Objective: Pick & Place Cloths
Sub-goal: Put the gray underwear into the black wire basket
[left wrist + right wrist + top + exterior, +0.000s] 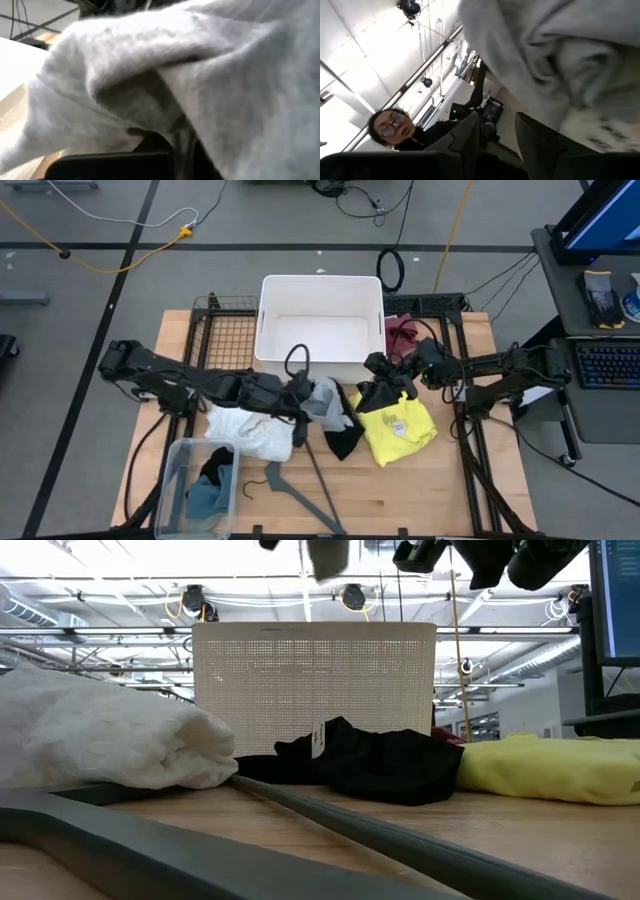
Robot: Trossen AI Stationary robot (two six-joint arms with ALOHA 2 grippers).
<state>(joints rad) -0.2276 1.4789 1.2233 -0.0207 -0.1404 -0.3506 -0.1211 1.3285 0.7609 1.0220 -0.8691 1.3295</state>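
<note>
My left gripper (303, 392) is raised in front of the white bin (268, 320) and is shut on the grey cloth (328, 402), which hangs at the top of the low view (328, 555). My right gripper (380, 380) is open, held high just right of the grey cloth (570, 50), fingers pointing toward it (496, 117); I cannot tell whether they touch. On the table lie the white cloth (250, 430), the black cloth (345, 440) and the yellow cloth (400, 425) with its tag. The maroon cloth (403, 332) lies beside the bin. My left gripper holds the grey cloth near its left upper part (312, 394), coming level from the table's left. The cloth bunches over the fingers in the left wrist view (200, 75) and hides the place of contact. It hangs slack below the gripper, lifted clear of the table.
A clear container (180, 460) at the near left holds a teal cloth (205, 498) and a dark one. The grey hanger (310, 480) lies across the near middle of the table (300, 810). A person shows beyond the table in the right wrist view (395, 130).
</note>
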